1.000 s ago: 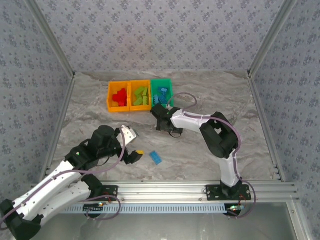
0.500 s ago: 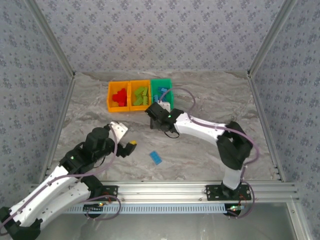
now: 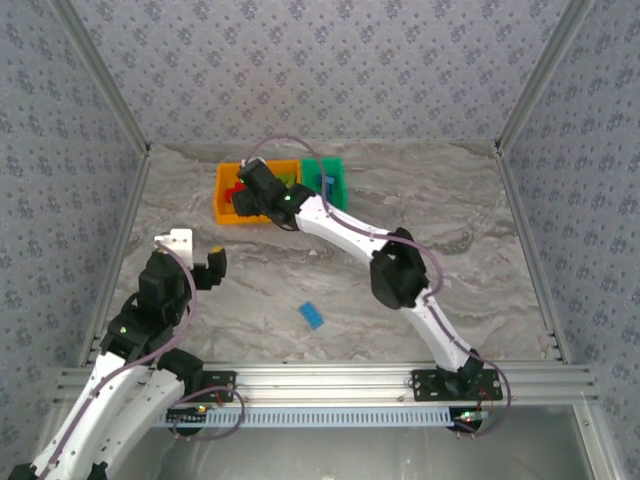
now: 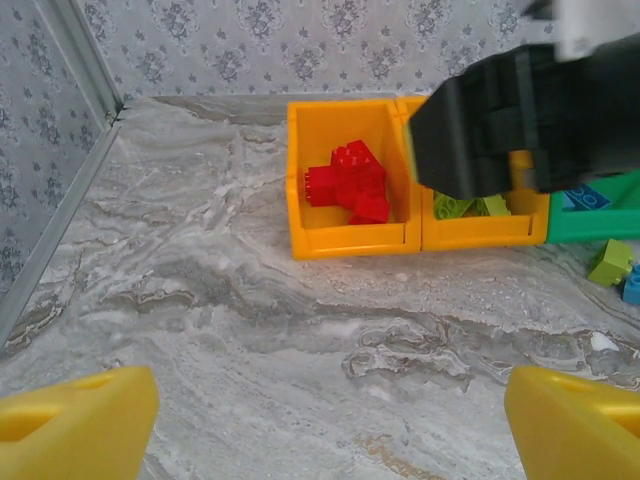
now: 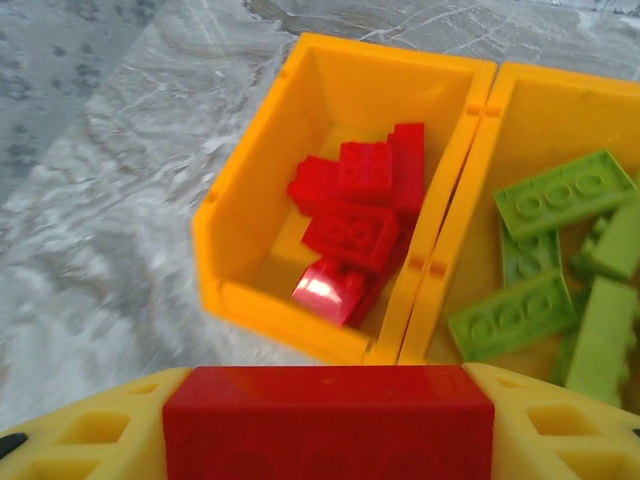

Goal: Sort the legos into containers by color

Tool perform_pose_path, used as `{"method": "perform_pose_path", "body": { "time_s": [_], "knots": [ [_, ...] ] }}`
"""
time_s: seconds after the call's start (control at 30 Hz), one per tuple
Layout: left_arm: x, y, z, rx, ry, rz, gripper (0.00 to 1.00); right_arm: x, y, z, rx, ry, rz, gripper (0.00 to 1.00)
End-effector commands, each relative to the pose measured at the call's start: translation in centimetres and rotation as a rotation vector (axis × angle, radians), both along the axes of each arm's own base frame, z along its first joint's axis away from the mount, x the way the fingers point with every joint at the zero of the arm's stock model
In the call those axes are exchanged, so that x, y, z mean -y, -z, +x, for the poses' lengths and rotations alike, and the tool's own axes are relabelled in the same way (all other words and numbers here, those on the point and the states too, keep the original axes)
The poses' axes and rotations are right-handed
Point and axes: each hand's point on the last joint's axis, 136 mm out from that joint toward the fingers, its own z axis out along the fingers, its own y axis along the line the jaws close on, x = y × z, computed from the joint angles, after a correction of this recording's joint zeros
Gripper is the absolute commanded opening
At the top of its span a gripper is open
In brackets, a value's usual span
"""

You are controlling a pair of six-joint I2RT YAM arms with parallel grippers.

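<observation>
Jaws on R arm pinch red lego (image 5: 328, 425) over orange bin (image 5: 290, 325) w/ reds (image 5: 350, 230); L jaws wide open over table (image 4: 250, 340)

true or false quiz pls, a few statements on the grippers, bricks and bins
1. The right gripper holds a red brick. True.
2. The left gripper is shut on a blue brick. False: it is open and empty, and a blue brick lies on the table.
3. The red bricks sit in the outer orange bin. True.
4. The green bricks share a bin with the red ones. False: they lie in the middle orange bin, next to it.
</observation>
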Motion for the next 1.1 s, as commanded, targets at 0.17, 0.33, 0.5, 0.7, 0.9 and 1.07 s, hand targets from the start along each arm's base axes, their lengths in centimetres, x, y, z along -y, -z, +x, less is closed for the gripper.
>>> {"method": "perform_pose_path", "body": {
  "time_s": [0.17,0.33,0.5,0.7,0.9,1.07],
  "knots": [
    [0.1,-0.8,0.0,0.000,0.014,0.013,0.89,-2.2,-0.8,5.9,0.162,-0.118,0.045,0.56],
    [0.2,-0.5,0.2,-0.019,0.022,0.035,0.89,-4.5,-2.4,6.8,0.291,-0.169,0.128,0.61],
    [0.3,-0.3,0.3,-0.033,0.025,0.044,0.89,-4.9,-3.6,7.8,0.353,-0.138,0.180,0.82],
    [0.6,0.0,0.5,-0.039,0.037,0.044,0.89,-3.8,-6.1,7.0,0.348,-0.116,0.142,0.99],
    [1.1,0.3,0.7,-0.056,0.059,0.040,0.89,-0.7,-10.4,1.8,0.242,-0.157,0.008,1.00],
    [2.1,0.8,0.9,-0.087,0.090,-0.002,0.90,4.3,-12.4,-5.7,0.110,-0.191,-0.120,1.00]
  ]
}}
